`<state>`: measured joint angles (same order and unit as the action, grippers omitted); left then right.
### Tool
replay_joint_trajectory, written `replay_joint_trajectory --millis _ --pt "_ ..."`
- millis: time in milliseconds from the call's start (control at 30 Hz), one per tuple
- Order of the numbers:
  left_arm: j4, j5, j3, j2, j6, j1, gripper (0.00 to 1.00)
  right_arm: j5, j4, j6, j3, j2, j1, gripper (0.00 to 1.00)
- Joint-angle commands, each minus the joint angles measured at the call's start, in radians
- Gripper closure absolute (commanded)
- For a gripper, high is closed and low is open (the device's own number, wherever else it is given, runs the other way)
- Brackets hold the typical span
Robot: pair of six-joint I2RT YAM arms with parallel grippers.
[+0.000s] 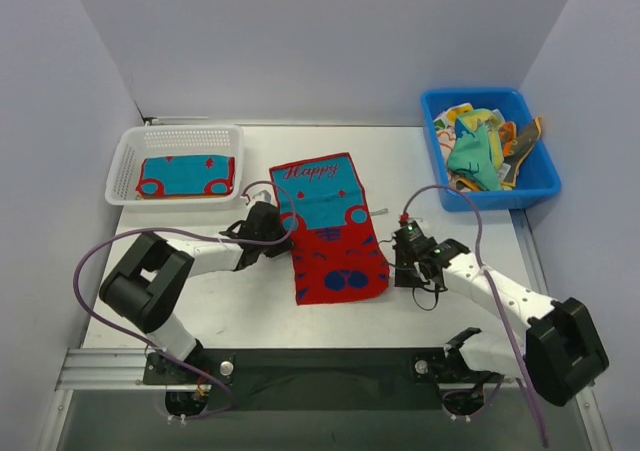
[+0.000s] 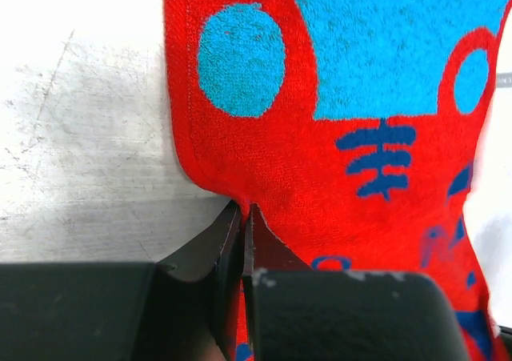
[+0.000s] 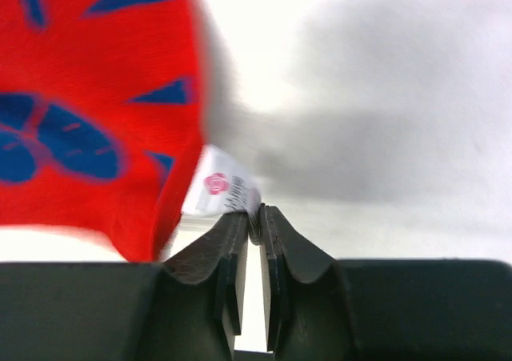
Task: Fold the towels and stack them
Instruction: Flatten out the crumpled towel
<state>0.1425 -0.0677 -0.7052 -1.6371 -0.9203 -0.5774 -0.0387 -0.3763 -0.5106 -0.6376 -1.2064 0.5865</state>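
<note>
A white table (image 1: pixel 250 311) sits between plain pale walls (image 1: pixel 300 41). The left gripper (image 2: pixel 244 213) has its two dark fingers pressed tight together on the left edge of the red-and-blue towel (image 1: pixel 330 231), and the cloth puckers a little where they bite. The right gripper (image 3: pixel 256 217) has its fingers pressed together too. The corner of a small white label (image 3: pixel 218 186) on the towel's right edge reaches their tips, but I cannot tell if it is caught. So the towel lies between the two grippers, one on each long side, and both are about as near to it. Its long way runs from the arms toward the far wall, leaning a bit, with the word "Happy" at the far end. That makes me think the next fold goes across the long way, near end to far end, or side over side. The towel looks soft and fuzzy, like a thick washcloth, flat and floppy, with blue rings and shapes on red. Far off to the left, a folded towel (image 1: pixel 187 176) lies in a white basket (image 1: pixel 125 166) full of little holes. Far off to the right, a heap of towels (image 1: pixel 480 151) fills a smooth blue bin (image 1: pixel 540 186).
</note>
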Motion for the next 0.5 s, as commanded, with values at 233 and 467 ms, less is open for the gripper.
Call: replay_joint_trajectory --millis 233,467 --pt "-0.204 -0.066 -0.037 0.086 0.112 -0.001 0.48 -0.009 -0.092 -0.057 0.009 0.17 -0.024 0.53" --pt "-0.479 -0.156 -0.112 0.334 0.178 -0.127 0.27 0.072 -0.078 0.001 -0.16 0.053 0.068 0.54"
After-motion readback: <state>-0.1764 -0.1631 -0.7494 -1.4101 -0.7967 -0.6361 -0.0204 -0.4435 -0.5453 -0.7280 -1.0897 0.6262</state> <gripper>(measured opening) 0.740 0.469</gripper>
